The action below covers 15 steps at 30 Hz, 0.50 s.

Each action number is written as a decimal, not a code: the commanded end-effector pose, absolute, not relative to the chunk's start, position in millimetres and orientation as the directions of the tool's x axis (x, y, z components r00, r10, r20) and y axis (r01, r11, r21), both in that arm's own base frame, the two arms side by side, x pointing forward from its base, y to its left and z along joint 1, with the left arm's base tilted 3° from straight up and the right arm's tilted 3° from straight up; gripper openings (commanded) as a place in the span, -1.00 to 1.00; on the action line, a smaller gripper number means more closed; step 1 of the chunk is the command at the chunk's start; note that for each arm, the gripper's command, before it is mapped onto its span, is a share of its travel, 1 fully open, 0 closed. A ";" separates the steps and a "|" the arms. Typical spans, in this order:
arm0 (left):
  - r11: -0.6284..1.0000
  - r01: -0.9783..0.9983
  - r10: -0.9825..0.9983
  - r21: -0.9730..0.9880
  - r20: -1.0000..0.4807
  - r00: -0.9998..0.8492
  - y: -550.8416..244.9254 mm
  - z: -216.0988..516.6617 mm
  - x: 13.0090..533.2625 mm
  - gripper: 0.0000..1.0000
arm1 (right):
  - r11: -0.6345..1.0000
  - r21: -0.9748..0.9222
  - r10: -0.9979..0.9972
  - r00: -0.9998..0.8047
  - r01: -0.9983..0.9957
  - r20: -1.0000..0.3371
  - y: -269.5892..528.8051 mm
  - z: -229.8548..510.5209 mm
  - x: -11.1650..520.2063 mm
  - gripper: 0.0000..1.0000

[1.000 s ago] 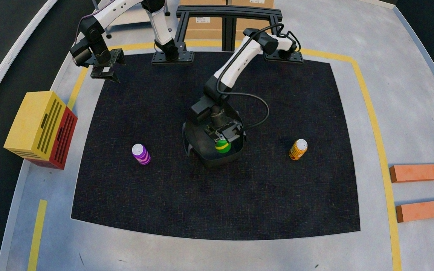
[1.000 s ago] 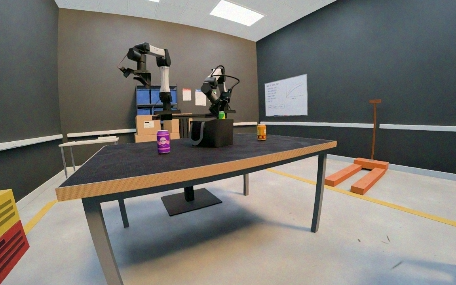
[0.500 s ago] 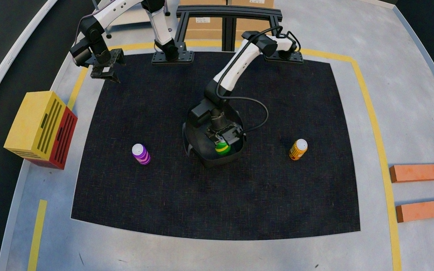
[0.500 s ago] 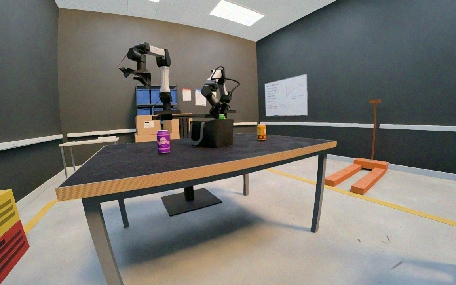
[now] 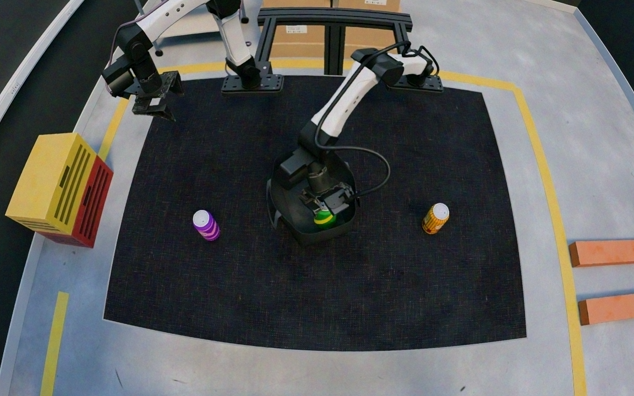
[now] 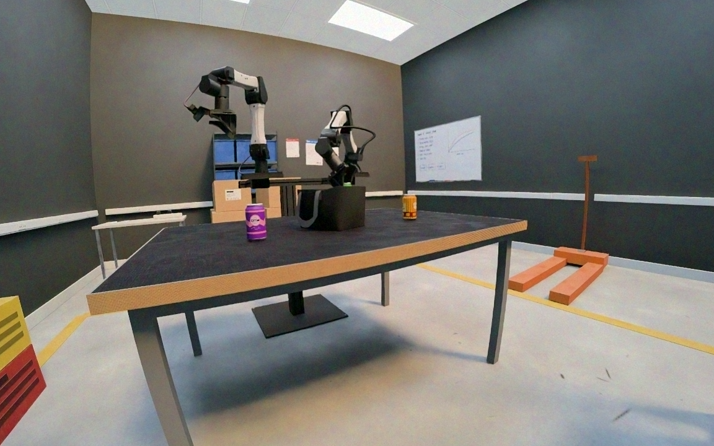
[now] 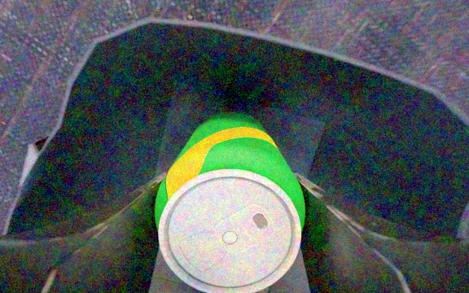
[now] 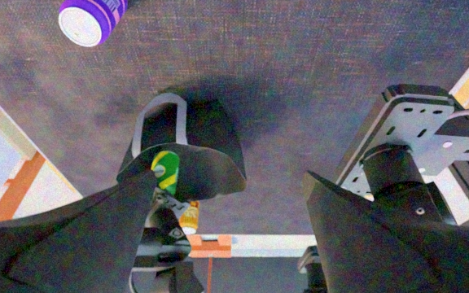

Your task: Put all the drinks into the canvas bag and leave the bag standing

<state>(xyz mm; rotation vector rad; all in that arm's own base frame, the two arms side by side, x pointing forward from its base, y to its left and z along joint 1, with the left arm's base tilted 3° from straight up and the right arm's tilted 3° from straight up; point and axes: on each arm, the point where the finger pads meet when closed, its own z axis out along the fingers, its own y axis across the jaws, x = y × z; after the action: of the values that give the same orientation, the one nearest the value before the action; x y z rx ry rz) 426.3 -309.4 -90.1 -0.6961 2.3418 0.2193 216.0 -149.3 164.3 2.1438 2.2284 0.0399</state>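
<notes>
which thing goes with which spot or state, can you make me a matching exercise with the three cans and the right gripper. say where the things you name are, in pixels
1. green can [image 5: 325, 220] [image 6: 347, 184] [image 7: 238, 156] [image 8: 170, 172]
2. purple can [image 5: 208, 229] [image 6: 256, 223] [image 8: 92, 20]
3. orange can [image 5: 434, 221] [image 6: 409, 207] [image 8: 190, 216]
4. right gripper [image 5: 174, 100] [image 6: 227, 125] [image 8: 230, 175]

a. open, raised above the table [image 5: 408, 295] [image 6: 209, 249]
b. standing right of the bag [image 5: 309, 237] [image 6: 344, 212] [image 8: 218, 122] in the top view
c. between the fingers of the left gripper [image 5: 329, 204] [image 7: 230, 179]
d. standing left of the bag in the top view

pairs: 1-c, 2-d, 3-b, 4-a

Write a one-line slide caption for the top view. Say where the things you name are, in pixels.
The left gripper [image 5: 326, 205] [image 6: 346, 181] [image 7: 230, 177] [image 8: 162, 180] holds the green can [image 5: 324, 221] [image 6: 347, 184] [image 7: 238, 152] [image 8: 170, 172] in the bag [image 5: 309, 238] [image 6: 344, 210] [image 7: 381, 106] [image 8: 218, 126]; the purple can [image 5: 208, 229] [image 6: 256, 223] [image 8: 110, 14] and orange can [image 5: 433, 221] [image 6: 409, 207] [image 8: 190, 216] stand outside.
</notes>
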 end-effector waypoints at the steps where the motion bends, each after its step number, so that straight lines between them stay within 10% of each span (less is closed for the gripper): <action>1: 0.839 -0.540 -0.435 -0.067 -0.678 -0.592 -309.7 -76.5 440.8 0.48 | 0.032 0.087 0.997 -0.026 0.996 -0.071 -155.7 177.3 219.2 1.00; 15: 0.841 -0.541 -0.408 -0.011 -0.670 -0.620 -301.2 -120.8 431.6 0.48 | 0.032 0.087 0.997 -0.026 0.996 -0.071 -155.7 177.3 219.2 1.00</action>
<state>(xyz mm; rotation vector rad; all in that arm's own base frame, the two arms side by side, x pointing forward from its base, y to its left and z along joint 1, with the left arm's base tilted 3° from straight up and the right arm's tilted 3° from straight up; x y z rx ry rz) 428.2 -309.3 -103.0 -0.6958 2.3400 0.2167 216.0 -149.3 164.3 2.1438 2.2284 0.0399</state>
